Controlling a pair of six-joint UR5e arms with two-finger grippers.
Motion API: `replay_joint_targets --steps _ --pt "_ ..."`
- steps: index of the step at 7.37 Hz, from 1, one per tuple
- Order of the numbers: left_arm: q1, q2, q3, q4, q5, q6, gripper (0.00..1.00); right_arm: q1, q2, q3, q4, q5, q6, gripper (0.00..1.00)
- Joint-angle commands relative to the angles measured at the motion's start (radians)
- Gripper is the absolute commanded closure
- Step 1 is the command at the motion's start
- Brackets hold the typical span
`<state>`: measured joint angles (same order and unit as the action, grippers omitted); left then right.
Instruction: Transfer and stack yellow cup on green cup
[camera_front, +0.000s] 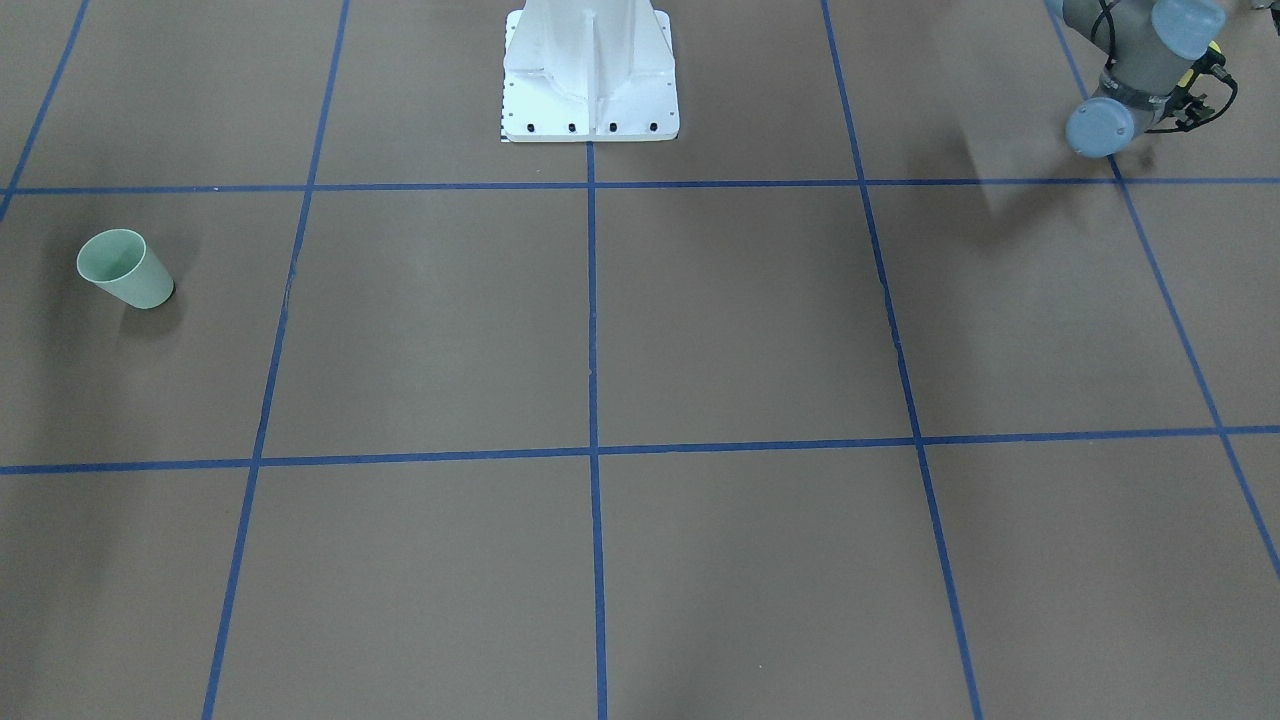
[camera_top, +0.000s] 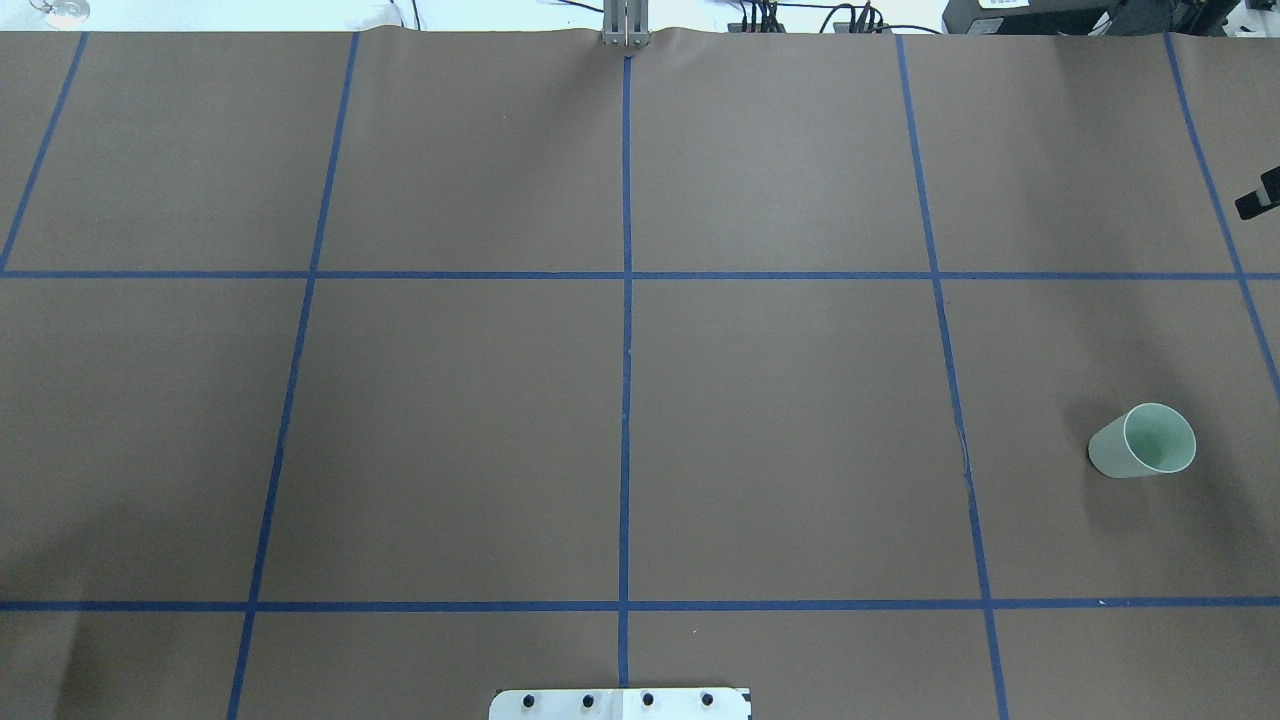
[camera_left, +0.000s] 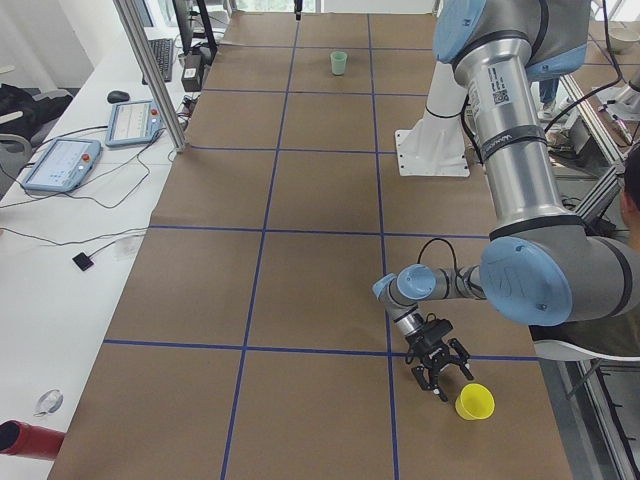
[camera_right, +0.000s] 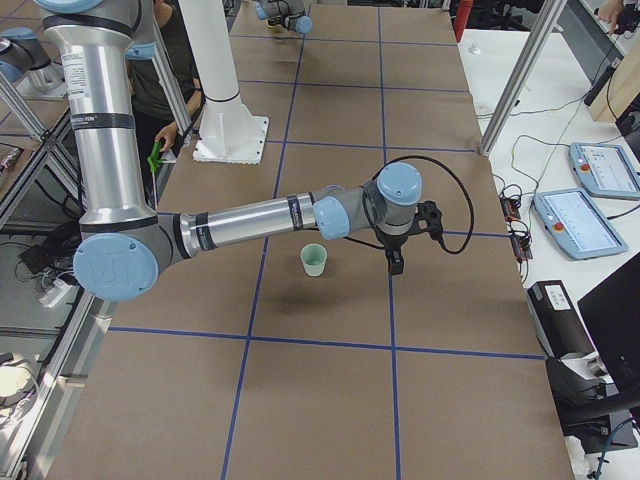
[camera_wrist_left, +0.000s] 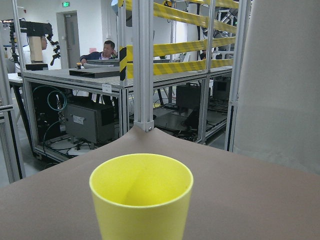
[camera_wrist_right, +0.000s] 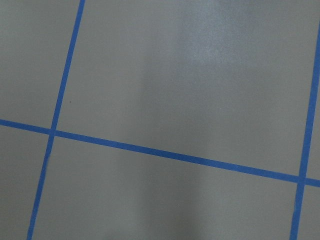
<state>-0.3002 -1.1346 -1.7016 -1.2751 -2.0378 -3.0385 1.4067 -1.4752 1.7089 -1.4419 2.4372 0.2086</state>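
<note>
The yellow cup (camera_left: 475, 401) stands upright near the table's corner at the robot's left end; it fills the lower middle of the left wrist view (camera_wrist_left: 141, 200). My left gripper (camera_left: 440, 375) hovers low right beside it, a little apart; it is open. The green cup (camera_top: 1142, 442) stands upright at the robot's right end and also shows in the front view (camera_front: 125, 268) and the right side view (camera_right: 314, 260). My right gripper (camera_right: 395, 262) points down beyond the green cup, apart from it; it is open. The right wrist view shows only taped table.
The robot's white base (camera_front: 590, 75) stands at the table's middle rear edge. Blue tape lines (camera_top: 626, 300) grid the brown table. A side bench with tablets (camera_left: 62, 165) and aluminium posts (camera_left: 150, 70) runs along the far edge. A person (camera_right: 170, 90) stands near the base.
</note>
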Motion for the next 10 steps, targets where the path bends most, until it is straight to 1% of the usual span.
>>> replay_joint_targets --steps 1,5,7,8,9,10 --pt "0.044 0.006 0.007 -0.007 -0.031 -0.017 0.06 0.0 0.001 0.0 0.002 -0.001 0.0 0.0" --pt "0.064 0.006 0.066 -0.07 -0.03 -0.028 0.07 0.0 0.001 -0.003 0.002 -0.001 0.0 0.0" --pt "0.081 0.006 0.095 -0.11 -0.025 -0.039 0.09 0.0 -0.001 0.001 0.002 0.0 0.0 0.0" --pt "0.084 0.007 0.096 -0.11 -0.025 -0.04 0.14 0.0 0.001 0.001 0.002 -0.001 0.0 0.0" --pt "0.09 0.006 0.096 -0.112 -0.025 -0.074 0.32 0.0 0.001 0.001 0.002 -0.001 0.0 0.0" --pt "0.099 0.01 0.096 -0.113 -0.025 -0.08 0.58 0.0 0.001 0.001 0.002 -0.001 0.0 0.0"
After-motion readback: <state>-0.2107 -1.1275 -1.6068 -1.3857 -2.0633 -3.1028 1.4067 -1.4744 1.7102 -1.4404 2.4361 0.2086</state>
